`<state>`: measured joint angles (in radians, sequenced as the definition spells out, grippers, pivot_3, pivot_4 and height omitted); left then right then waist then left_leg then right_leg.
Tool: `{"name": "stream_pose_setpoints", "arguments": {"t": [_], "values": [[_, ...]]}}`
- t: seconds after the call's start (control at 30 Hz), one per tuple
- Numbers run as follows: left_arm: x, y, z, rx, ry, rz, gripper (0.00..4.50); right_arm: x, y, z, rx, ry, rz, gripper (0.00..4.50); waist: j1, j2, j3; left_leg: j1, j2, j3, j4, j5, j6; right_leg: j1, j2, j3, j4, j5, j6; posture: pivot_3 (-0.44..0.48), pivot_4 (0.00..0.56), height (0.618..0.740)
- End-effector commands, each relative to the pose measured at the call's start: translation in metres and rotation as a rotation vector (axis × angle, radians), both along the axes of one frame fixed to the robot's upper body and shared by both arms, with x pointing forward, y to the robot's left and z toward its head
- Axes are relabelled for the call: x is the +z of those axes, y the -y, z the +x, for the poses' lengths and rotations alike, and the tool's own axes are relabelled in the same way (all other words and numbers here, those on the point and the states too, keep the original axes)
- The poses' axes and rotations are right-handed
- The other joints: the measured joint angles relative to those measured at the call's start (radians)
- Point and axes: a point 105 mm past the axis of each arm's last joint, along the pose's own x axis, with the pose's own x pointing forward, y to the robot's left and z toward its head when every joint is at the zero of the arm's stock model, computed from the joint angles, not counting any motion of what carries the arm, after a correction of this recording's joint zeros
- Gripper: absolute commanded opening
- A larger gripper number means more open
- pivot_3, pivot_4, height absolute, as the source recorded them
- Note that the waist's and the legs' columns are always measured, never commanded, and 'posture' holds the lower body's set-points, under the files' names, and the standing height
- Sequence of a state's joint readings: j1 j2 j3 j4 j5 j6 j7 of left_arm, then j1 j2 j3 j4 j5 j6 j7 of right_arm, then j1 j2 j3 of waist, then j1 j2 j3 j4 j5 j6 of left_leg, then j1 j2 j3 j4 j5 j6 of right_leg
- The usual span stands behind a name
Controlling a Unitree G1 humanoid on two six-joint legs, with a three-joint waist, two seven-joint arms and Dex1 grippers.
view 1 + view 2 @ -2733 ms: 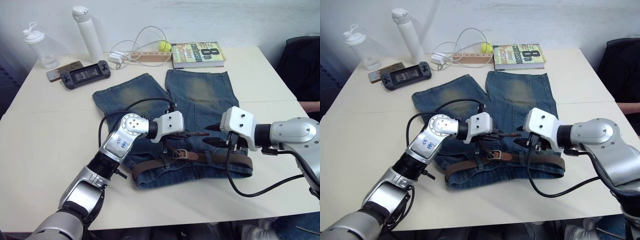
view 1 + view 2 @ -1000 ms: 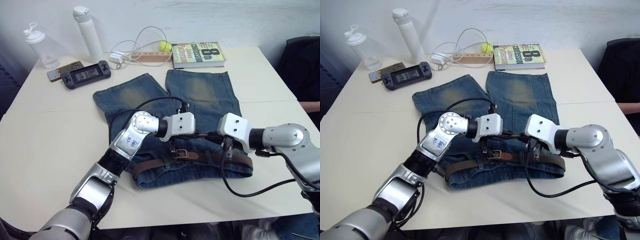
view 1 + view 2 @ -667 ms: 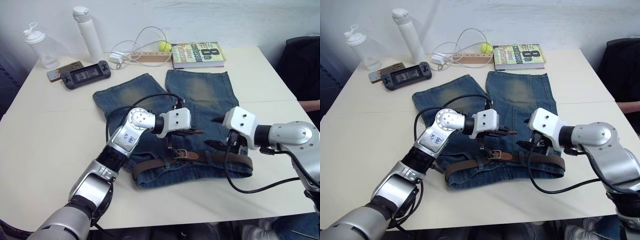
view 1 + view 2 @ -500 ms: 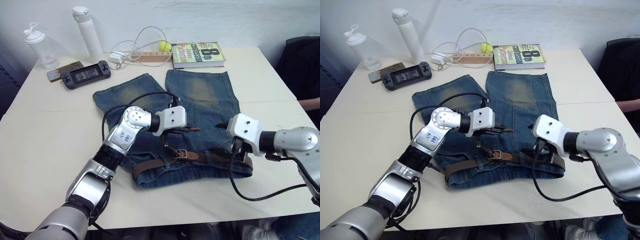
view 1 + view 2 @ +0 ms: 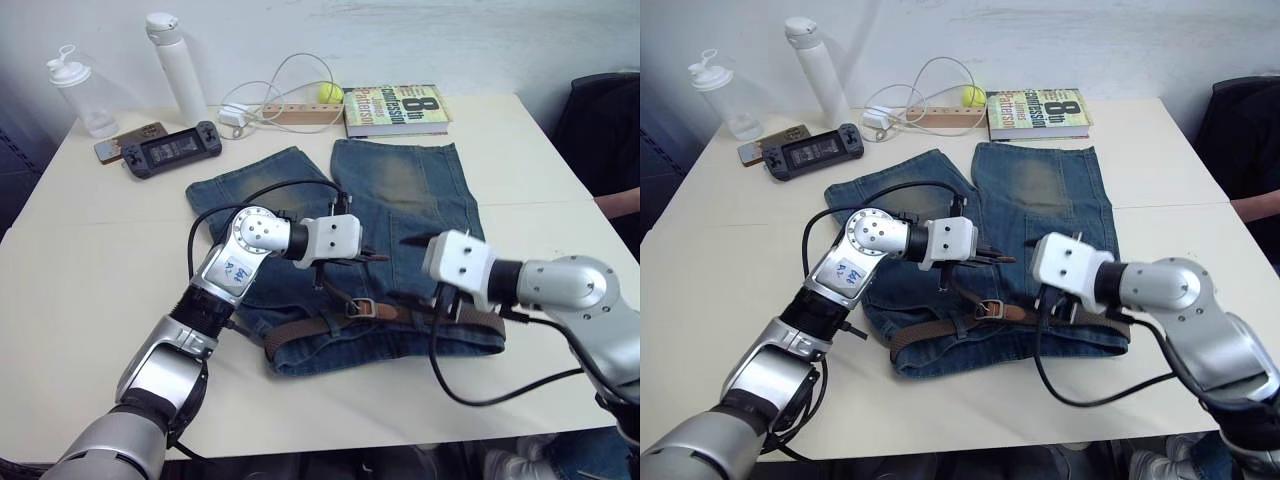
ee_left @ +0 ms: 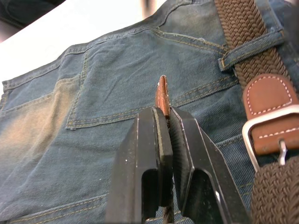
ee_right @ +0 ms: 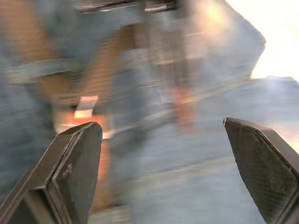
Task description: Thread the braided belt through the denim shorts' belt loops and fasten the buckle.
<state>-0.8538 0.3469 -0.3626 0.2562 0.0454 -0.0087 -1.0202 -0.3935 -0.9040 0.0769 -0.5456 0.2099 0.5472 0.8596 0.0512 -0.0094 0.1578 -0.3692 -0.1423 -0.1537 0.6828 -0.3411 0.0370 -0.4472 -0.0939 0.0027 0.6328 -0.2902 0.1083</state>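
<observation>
The denim shorts (image 5: 400,190) lie flat mid-table, waistband toward me. The braided belt (image 5: 300,332) runs along the waistband under a belt loop (image 6: 252,46), and its silver buckle (image 5: 362,308) rests near the middle. My left gripper (image 5: 372,258) hovers over the shorts just behind the buckle. Its fingers (image 6: 154,140) are shut on the belt's light brown tip (image 6: 162,95), which stands edge-up between them. My right gripper (image 5: 412,297) is low over the waistband right of the buckle, with its fingers (image 7: 70,168) spread wide and nothing between them.
Along the far edge stand a book (image 5: 395,107), a tennis ball (image 5: 328,92), a white cable (image 5: 270,90), a game console (image 5: 170,148), a white bottle (image 5: 175,65) and a clear shaker (image 5: 80,90). A dark chair (image 5: 605,130) and a person's hand (image 5: 625,200) are at the right.
My right gripper has opened, let go of the belt tip and shifted a little at the same height. The left gripper has risen a little with the tip still in it.
</observation>
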Motion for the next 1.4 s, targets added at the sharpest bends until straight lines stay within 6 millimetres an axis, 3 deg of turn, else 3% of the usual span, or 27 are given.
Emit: {"name": "stream_pose_setpoints", "arguments": {"t": [0.03,0.1,0.2,0.43,0.47,0.57,0.83,1.17,1.27,1.4], "values": [[0.011,0.007,-0.009,-0.043,0.017,-0.033,0.0,0.004,-0.003,0.0,0.013,0.034,-0.001,4.39,0.0,0.0,0.0,0.0,0.0,0.0,0.0,0.0,0.0,0.0,0.0,0.0,0.002,0.0,0.0,0.0,0.15,0.74],[0.013,0.01,-0.012,-0.053,0.015,-0.04,0.0,0.001,-0.004,0.0,0.016,0.026,-0.002,4.39,0.0,0.0,0.0,0.0,0.0,0.0,0.0,0.0,0.0,0.0,0.0,0.0,0.003,0.0,0.0,0.0,0.15,0.74],[0.017,0.014,-0.015,-0.066,0.009,-0.056,0.0,-0.004,-0.005,0.003,0.014,0.018,-0.005,3.58,-0.001,0.0,0.0,0.0,0.0,0.0,0.0,0.0,0.0,0.0,0.0,0.0,0.003,0.0,0.0,0.0,0.15,0.74],[0.019,0.015,-0.017,-0.066,0.001,-0.061,0.0,-0.011,-0.004,0.008,0.008,0.006,-0.005,0.21,-0.003,0.0,0.0,0.0,0.0,0.0,0.0,0.0,0.0,0.0,0.0,0.0,0.004,0.0,0.0,0.0,0.15,0.74],[0.019,0.014,-0.017,-0.063,0.002,-0.058,0.0,-0.011,-0.004,0.009,0.008,0.005,-0.002,0.1,-0.003,0.0,0.0,0.0,0.0,0.0,0.0,0.0,0.0,0.0,0.0,0.0,0.004,0.0,0.0,0.0,0.15,0.74],[0.024,0.012,-0.013,-0.035,-0.035,-0.103,0.0,-0.012,-0.003,0.009,0.006,0.002,-0.003,0.1,-0.003,0.0,0.0,0.0,0.0,0.0,0.0,0.0,0.0,0.0,0.0,0.0,0.004,0.0,0.0,0.0,0.15,0.74],[0.018,0.002,-0.006,-0.009,0.045,-0.024,3.16,-0.011,-0.001,0.009,0.003,0.002,-0.008,0.0,-0.003,0.0,0.0,0.0,0.0,0.0,0.0,0.0,0.0,0.0,0.0,0.0,0.004,0.0,0.0,0.0,0.15,0.74],[0.008,0.014,-0.001,-0.014,0.07,0.028,3.16,-0.007,-0.003,0.01,0.005,0.007,0.001,0.0,-0.001,0.0,0.0,0.0,0.0,0.001,0.0,0.0,0.0,0.0,0.0,0.0,0.004,0.0,0.0,0.0,0.15,0.74],[0.01,0.018,0.0,-0.018,0.05,0.005,2.31,-0.006,-0.004,0.01,0.008,0.009,-0.002,0.0,-0.001,0.0,0.0,0.0,0.0,0.001,0.0,0.0,0.0,0.0,0.0,0.0,0.004,0.0,0.0,0.0,0.15,0.74],[0.011,0.016,0.0,-0.019,0.04,0.001,0.64,-0.007,0.0,0.01,0.001,0.008,-0.012,0.0,-0.002,0.0,0.0,0.0,0.0,0.001,0.0,0.0,0.0,0.0,0.0,0.0,0.004,0.0,0.0,0.0,0.15,0.74]]}}
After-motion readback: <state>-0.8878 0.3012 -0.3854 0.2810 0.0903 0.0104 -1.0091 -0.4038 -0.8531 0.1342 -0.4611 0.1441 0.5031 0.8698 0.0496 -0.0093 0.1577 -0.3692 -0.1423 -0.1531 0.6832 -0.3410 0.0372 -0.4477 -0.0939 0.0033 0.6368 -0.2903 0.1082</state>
